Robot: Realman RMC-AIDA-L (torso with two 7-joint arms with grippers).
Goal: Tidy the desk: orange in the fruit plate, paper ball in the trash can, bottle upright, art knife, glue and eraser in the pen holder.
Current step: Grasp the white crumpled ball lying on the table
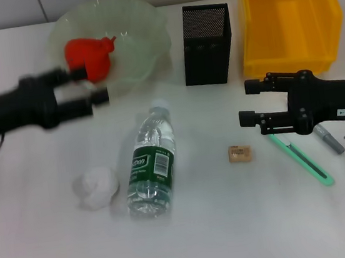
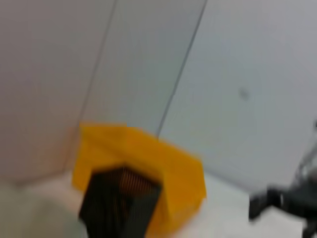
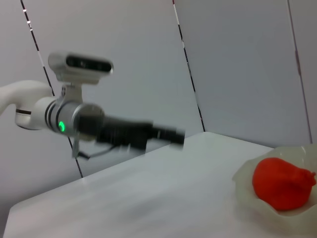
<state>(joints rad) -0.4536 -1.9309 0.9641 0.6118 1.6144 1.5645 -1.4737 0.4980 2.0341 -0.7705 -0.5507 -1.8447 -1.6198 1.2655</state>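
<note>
The orange (image 1: 91, 56) lies in the pale green fruit plate (image 1: 141, 29) at the back left. My left gripper (image 1: 91, 85) hovers open and empty at the plate's near rim, its upper finger right at the orange. The clear bottle (image 1: 151, 163) lies on its side mid-table, with the white paper ball (image 1: 96, 187) to its left. Right of the bottle sits the tan eraser (image 1: 240, 153). My right gripper (image 1: 246, 102) hangs open above the green art knife (image 1: 302, 160) and the grey glue (image 1: 328, 139). Behind stand the black mesh pen holder (image 1: 205, 35) and the yellow trash can (image 1: 288, 17).
The right wrist view shows the orange (image 3: 282, 183) in the plate (image 3: 245, 176) and my left arm (image 3: 124, 131) beyond it. The left wrist view shows the pen holder (image 2: 119, 203) before the yellow trash can (image 2: 148, 158). A wall backs the table.
</note>
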